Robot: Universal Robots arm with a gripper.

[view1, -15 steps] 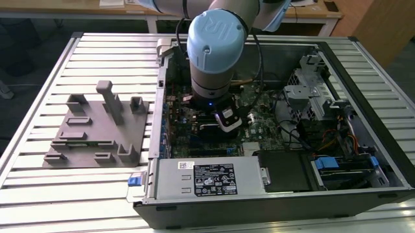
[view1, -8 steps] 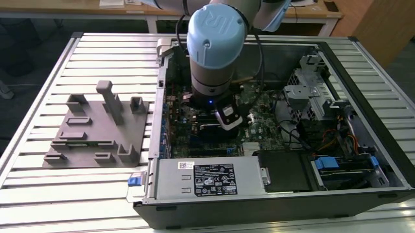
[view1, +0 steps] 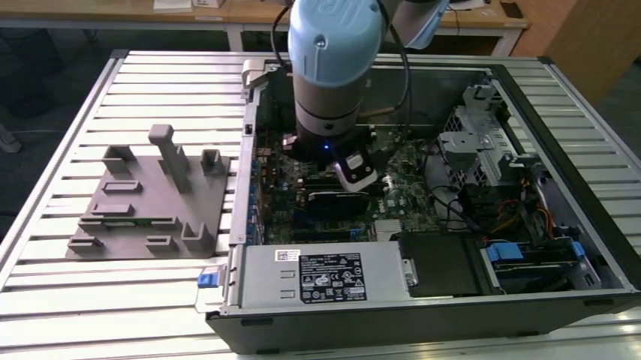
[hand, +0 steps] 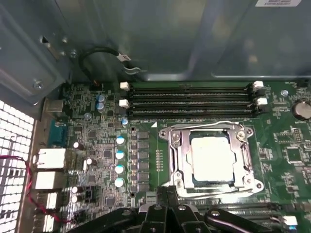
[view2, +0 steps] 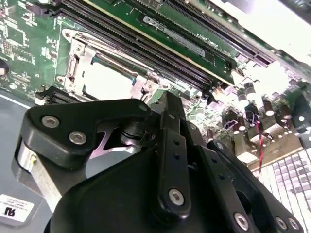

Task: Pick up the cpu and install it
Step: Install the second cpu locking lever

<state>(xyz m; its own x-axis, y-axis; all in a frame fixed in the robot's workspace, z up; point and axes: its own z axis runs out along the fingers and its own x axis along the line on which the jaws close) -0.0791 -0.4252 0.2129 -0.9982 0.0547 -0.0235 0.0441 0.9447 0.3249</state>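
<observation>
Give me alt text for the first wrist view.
A silvery square cpu sits inside the metal-framed socket on a green motherboard, with the black gripper just above the board beside it. Memory slots run along the socket's far side.

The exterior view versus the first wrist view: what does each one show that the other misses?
The exterior view alone takes in the robot arm, the grey fixture on the slatted table, and the whole computer case. The first wrist view alone shows the cpu lying in its metal-framed socket, beside the memory slots. Both share the green motherboard.
</observation>
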